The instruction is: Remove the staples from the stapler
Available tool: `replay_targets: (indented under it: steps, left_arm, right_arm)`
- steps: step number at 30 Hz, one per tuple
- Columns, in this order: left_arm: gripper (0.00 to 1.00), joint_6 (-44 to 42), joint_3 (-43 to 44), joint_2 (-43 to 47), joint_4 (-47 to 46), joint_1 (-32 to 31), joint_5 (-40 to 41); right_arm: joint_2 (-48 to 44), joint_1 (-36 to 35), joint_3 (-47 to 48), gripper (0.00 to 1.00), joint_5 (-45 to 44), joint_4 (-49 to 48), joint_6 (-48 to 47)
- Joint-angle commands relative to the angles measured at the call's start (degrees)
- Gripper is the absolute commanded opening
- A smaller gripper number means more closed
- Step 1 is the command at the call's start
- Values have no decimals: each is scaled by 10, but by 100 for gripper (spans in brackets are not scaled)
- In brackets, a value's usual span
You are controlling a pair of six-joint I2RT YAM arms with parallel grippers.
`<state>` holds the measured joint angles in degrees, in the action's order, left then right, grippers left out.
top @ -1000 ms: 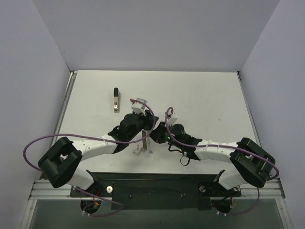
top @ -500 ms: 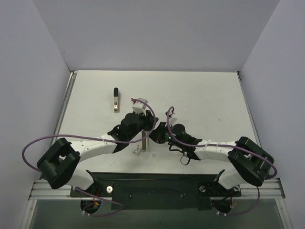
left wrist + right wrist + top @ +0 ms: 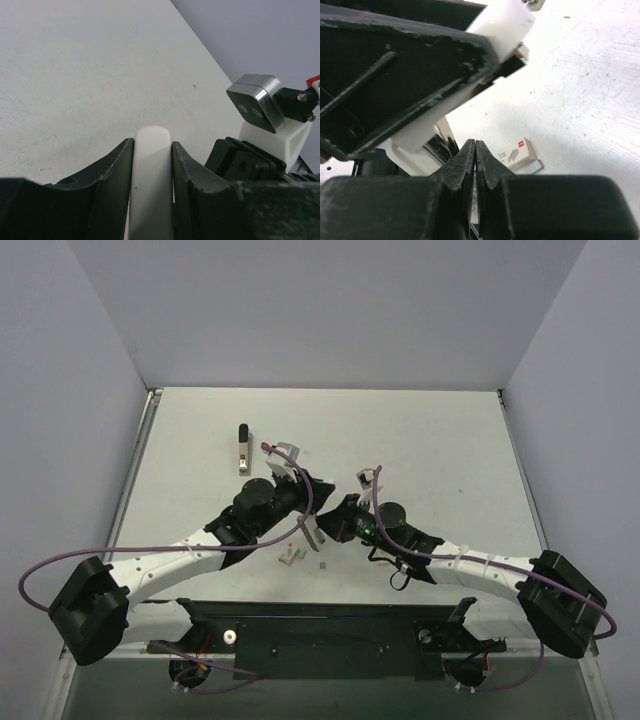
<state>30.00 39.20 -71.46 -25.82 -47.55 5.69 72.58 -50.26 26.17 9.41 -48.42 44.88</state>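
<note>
My left gripper (image 3: 303, 502) is shut on the white stapler (image 3: 151, 190), gripping its body between both fingers (image 3: 112, 170) and holding it off the table. In the top view a thin grey part of the stapler (image 3: 311, 533) hangs below the gripper. My right gripper (image 3: 331, 524) sits right beside it. In the right wrist view the right gripper (image 3: 475, 148) is pinched shut on a thin silvery metal strip, just under the white stapler (image 3: 502, 22). I cannot tell whether the strip is staples or the stapler's rail.
A small staple box (image 3: 289, 558) lies on the table under the grippers, also in the right wrist view (image 3: 519, 152). A tiny piece (image 3: 322, 565) lies beside it. A black bar-shaped object (image 3: 243, 447) lies at the back left. The right wrist camera (image 3: 255, 102) is close to my left fingers.
Both arms have stretched out and their elbows moved outward. The two grippers moved slightly up with the stapler, which now tilts more. The staple box has not moved.
</note>
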Motion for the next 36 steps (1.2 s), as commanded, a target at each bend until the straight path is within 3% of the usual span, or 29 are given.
replay_targets:
  steps: [1, 20, 26, 36]
  left_arm:
    - [0, 25, -11, 57, -5, -3, -25]
    - [0, 34, -50, 162, 16, -9, -32]
    - [0, 34, -47, 171, 11, -10, -37]
    - [0, 52, -55, 184, -11, -11, -57]
  right_arm:
    - [-59, -7, -13, 0, -16, 34, -24]
    - [-283, -12, -14, 0, -113, 282, -111]
    - [-302, -37, -42, 0, -118, 287, -102]
    - [-238, -114, -32, 0, -144, 227, -87]
